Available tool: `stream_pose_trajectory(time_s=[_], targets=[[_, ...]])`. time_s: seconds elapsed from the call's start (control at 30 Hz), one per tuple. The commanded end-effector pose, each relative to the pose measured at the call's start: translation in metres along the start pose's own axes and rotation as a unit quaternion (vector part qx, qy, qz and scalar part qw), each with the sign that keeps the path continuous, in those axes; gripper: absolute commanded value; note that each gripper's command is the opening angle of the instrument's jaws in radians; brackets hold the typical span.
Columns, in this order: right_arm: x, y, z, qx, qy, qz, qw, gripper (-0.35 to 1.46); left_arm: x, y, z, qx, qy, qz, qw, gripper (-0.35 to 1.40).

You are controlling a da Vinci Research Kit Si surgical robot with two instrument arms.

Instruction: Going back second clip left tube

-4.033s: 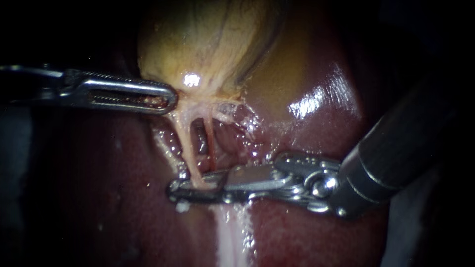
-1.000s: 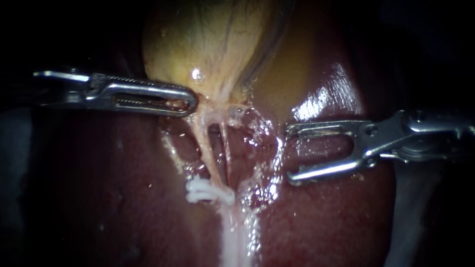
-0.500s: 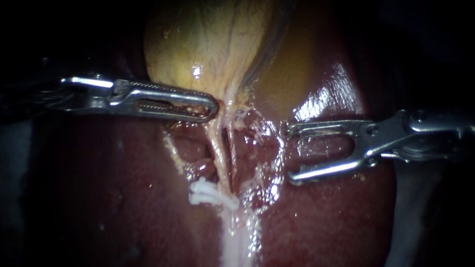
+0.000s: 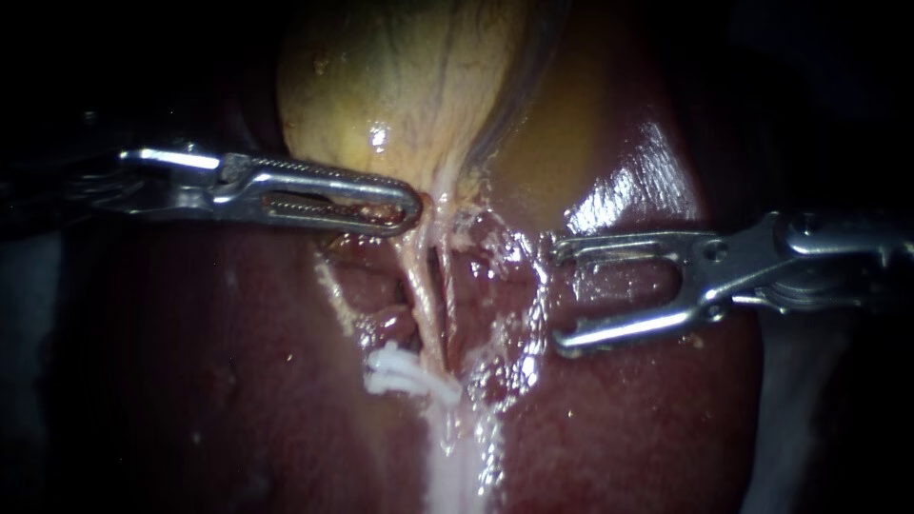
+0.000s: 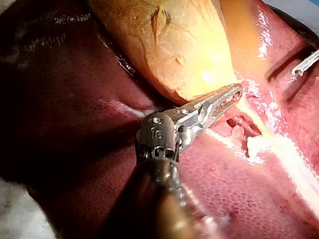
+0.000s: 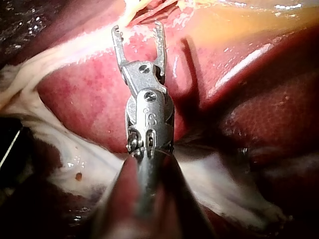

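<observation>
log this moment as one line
left instrument: jaws shut on gallbladder | right instrument: jaws open, empty | white clip: on left tube

My left instrument (image 4: pixel 409 202) closed, right instrument (image 4: pixel 557 297) gaping.

Surgical bench lab, wet-tissue work. Evidence: a glistening dark-red liver (image 4: pixel 619 428) w/ a yellowish gallbladder (image 4: pixel 400 86) fills every view, lit close-up w/ dark all round, as an endoscope sees it. Two slim steel tools reach in on long shafts: left instrument (image 4: pixel 405 205) & right instrument (image 4: pixel 562 295). A white clip (image 4: pixel 405 373) sits on a thin tube (image 4: pixel 424 295). Past the liver's rim, left wrist view, a pale surface (image 5: pixel 12 219) shows.
</observation>
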Motion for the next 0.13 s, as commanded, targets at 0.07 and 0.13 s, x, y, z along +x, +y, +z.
stream_pose_trajectory(time_s=[0.07,0.13], targets=[[0.0,0.0,0.0,0.0,0.0,0.0,1.0,0.49,0.0,0.0,0.0,0.0,0.0,0.0,1.0,-0.35],[0.0,0.0,0.0,0.0,0.0,0.0,1.0,0.49,0.0,0.0,0.0,0.0,0.0,0.0,1.0,-0.35]])
